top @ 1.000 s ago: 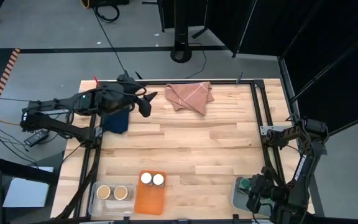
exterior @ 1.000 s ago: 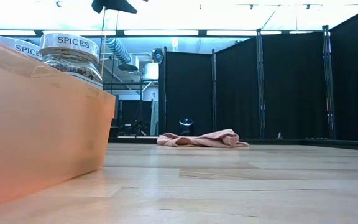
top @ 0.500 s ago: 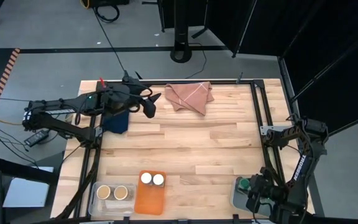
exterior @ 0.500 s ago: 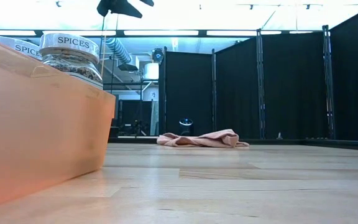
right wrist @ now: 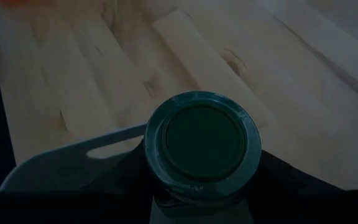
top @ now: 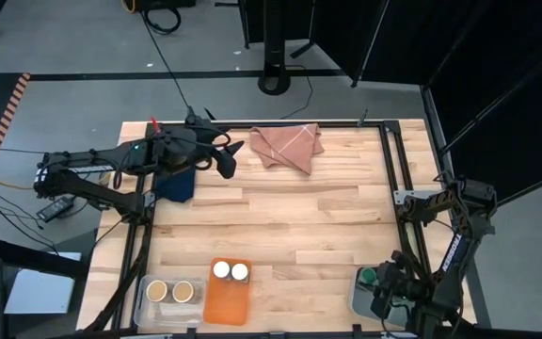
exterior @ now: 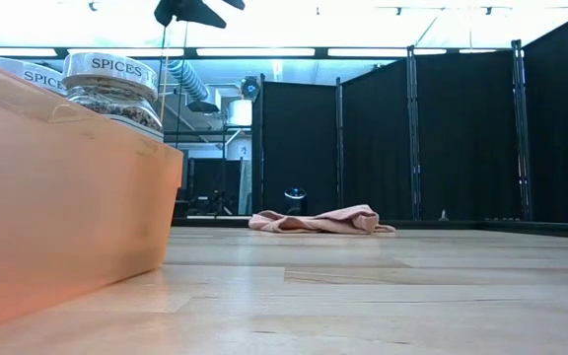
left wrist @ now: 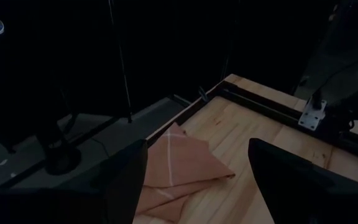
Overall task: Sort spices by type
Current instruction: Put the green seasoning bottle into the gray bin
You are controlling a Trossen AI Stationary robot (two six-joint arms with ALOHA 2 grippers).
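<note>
Not much going on between this moment and half a second back, honestly. The left gripper (top: pixel 226 156) sits in the same spot at the far end of the light wooden table (top: pixel 290 217), hanging over the boards between the dark blue cloth (top: pixel 176 183) and the pink folded cloth (top: pixel 288 145). A full second ago it was a touch nearer the blue cloth, so it has drifted a little toward the pink one and then stopped. Its fingers (left wrist: pixel 126 177) are spread wide apart with nothing between them, and the pink cloth shows through the gap in the left wrist view.

The right gripper (top: pixel 384 285) is down at the near right corner, over a grey tray (top: pixel 358 292). It's clamped on a small round spice jar with a green lid (right wrist: pixel 202 144), lid facing the wrist camera, dark fingers hugging both sides. Compared with the earlier shots it has barely budged, maybe a hair away from the table's edge.

The rest of the spices look untouched: two jars with white lids (top: pixel 231 271) stand side by side in the orange plastic bin (top: pixel 227 299) at the near edge, and two jars with tan-brown lids (top: pixel 176 291) sit next to each other in the clear container (top: pixel 145 309) just left of it. In the low view, one white-lidded jar's "SPICES" label (exterior: pixel 116 67) peeks over the orange wall, same as before. I can't pick out a second green-lidded jar.
</note>
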